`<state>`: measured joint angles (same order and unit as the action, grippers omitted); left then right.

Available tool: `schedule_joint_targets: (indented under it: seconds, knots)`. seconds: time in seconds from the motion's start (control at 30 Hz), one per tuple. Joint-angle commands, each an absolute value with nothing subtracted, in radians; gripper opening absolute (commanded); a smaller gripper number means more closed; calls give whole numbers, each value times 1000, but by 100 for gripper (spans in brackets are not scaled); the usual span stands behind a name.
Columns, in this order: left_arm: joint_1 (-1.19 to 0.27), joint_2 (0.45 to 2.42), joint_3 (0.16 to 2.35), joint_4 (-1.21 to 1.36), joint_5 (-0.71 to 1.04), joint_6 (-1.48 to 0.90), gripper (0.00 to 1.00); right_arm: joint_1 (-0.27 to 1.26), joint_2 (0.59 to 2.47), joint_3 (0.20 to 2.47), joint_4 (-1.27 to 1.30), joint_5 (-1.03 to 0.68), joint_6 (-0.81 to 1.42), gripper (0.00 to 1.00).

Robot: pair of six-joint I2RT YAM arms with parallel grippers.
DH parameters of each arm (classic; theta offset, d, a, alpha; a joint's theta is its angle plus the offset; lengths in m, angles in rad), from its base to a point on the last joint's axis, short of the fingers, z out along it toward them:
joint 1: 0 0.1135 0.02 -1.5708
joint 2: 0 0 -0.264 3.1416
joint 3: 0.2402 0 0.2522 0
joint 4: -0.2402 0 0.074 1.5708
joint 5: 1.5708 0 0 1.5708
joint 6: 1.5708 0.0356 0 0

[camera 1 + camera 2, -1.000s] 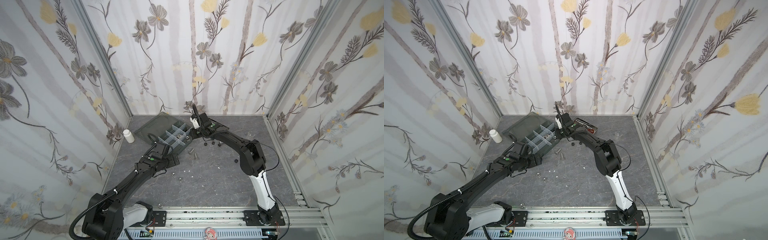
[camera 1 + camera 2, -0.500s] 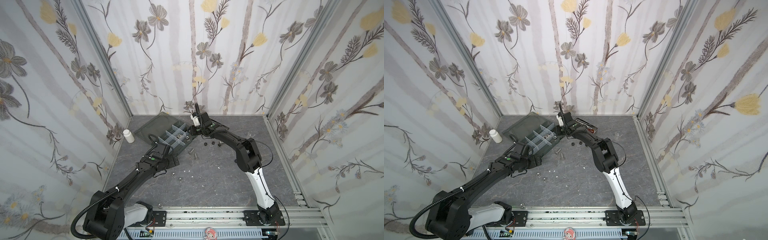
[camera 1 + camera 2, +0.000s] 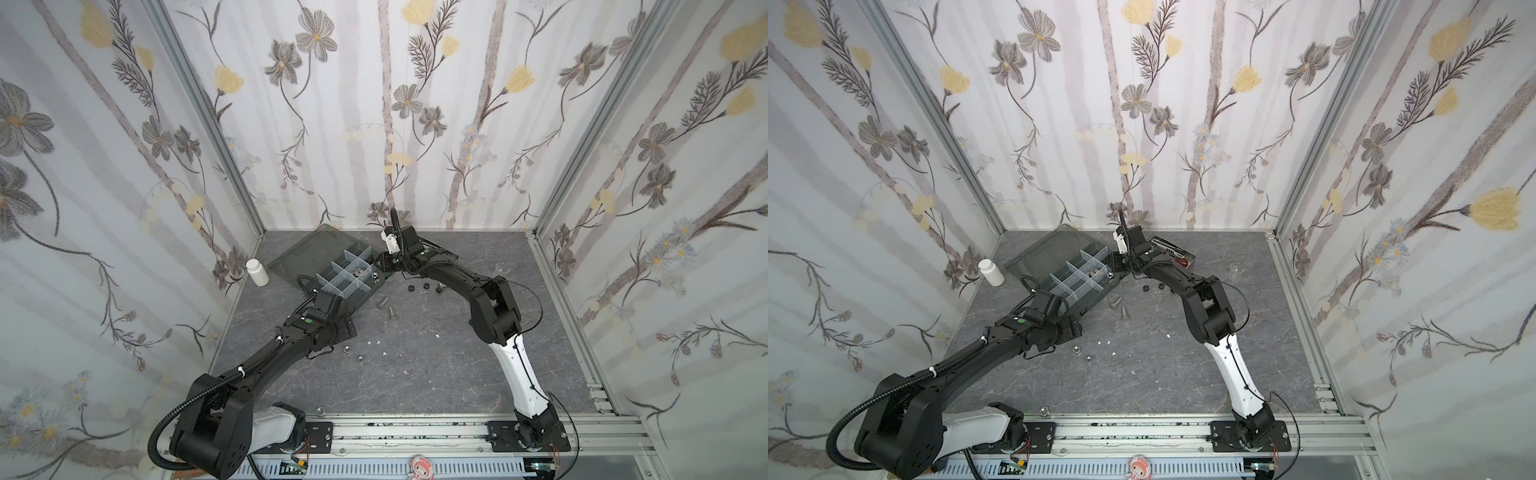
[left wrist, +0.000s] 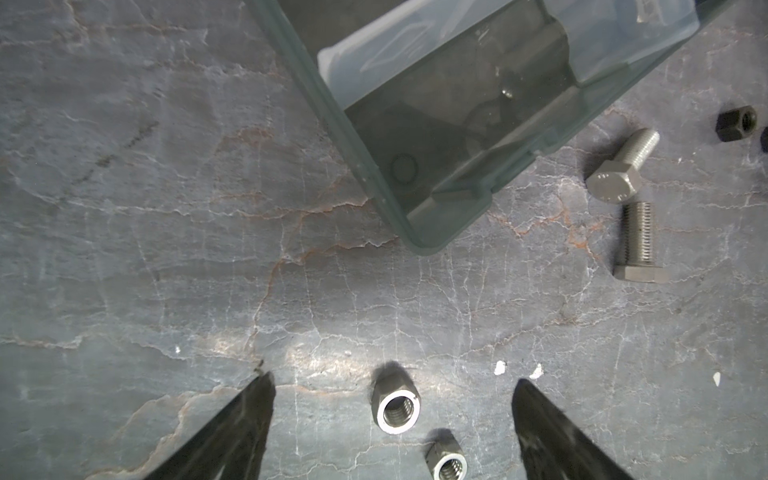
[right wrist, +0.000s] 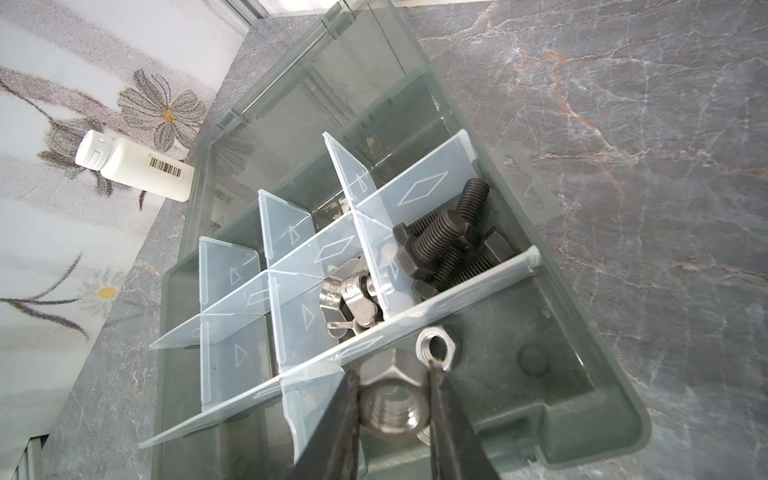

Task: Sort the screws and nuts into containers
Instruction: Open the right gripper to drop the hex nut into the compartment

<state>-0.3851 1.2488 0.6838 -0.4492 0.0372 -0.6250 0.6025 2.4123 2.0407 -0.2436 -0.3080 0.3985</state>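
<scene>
A: State of the left gripper (image 4: 392, 378), nearest the base?

B: It is spread wide above the table (image 4: 124, 208). A silver nut (image 4: 396, 409) is seen lying between its fingers (image 4: 237, 428), touched by neither; a second nut (image 4: 446, 461) lies just beside it.

A: And what is found farther out?

B: Two silver screws (image 4: 623, 166) are laid on the table just beside the box (image 4: 399, 124) corner, with black nuts (image 3: 424, 286) beyond them.

A: The right gripper (image 5: 392, 370)?

B: It is held over the end compartment (image 5: 540, 386) of the box, narrowly parted and closed on a large nut (image 5: 390, 409), which is pressed from both sides. A loose nut (image 5: 437, 347) rests on the floor below. Black screws (image 5: 449, 241) are kept in the next compartment (image 5: 419, 195), wing nuts (image 5: 353, 299) in the one beside that. A bottle (image 5: 133, 166) is seen beyond the box, by the wall.
</scene>
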Motion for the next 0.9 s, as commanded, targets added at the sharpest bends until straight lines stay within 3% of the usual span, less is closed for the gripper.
schedule_joint_targets:
  seconds: [0.0, 0.23, 0.57, 0.87]
  knots:
    - [-385, 1255, 686, -424, 36, -637, 88, 601, 2424, 2048, -240, -312, 389, 39]
    - [-385, 1296, 687, -414, 38, -638, 79, 600, 2400, 2049, -253, -301, 376, 55]
    - [-418, 1376, 723, -414, 40, -635, 62, 590, 2234, 1888, -210, -284, 351, 57]
    - [-458, 1394, 708, -434, 13, -652, 58, 588, 2054, 1689, -105, -277, 358, 57]
